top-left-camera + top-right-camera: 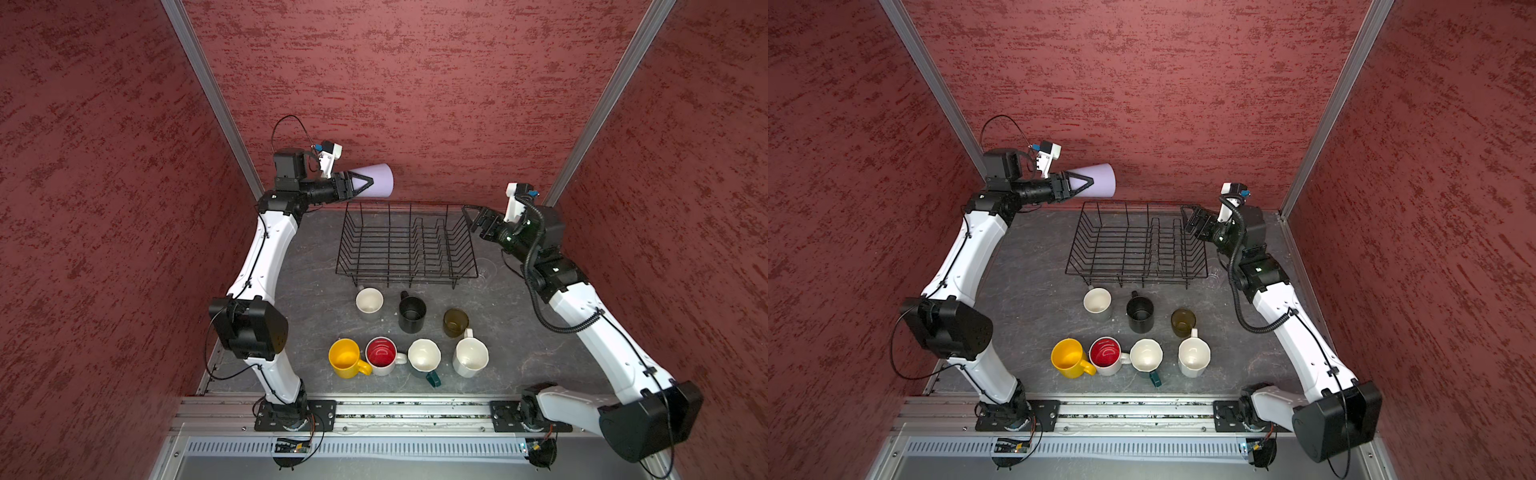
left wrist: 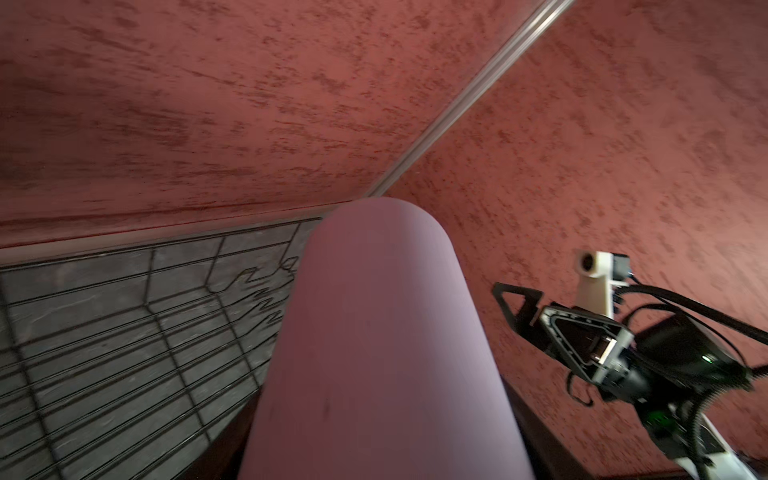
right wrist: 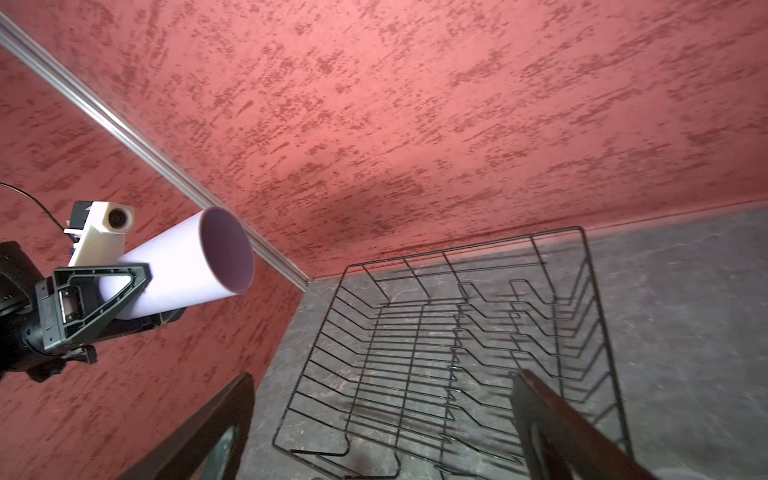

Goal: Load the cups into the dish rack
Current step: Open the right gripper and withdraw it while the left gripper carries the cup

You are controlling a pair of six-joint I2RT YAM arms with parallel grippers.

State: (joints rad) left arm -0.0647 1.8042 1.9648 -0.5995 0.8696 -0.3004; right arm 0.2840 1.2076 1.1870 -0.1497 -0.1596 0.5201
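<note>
Red textured wall (image 1: 415, 104) rises beyond my left pincer (image 1: 369, 183), with an aluminium corner post (image 1: 208, 83) just beside it. Grey stone-patterned tabletop (image 1: 316, 266) lies below it, and an aluminium rail (image 1: 415, 409) lies well in front of it.

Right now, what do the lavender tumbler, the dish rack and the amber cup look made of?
The lavender tumbler: matte, opaque, even colour, no glare, so probably plastic; unglazed ceramic possible. The dish rack: thin black wire, likely coated metal. The amber cup: see-through brown, so glass or clear plastic.
</note>
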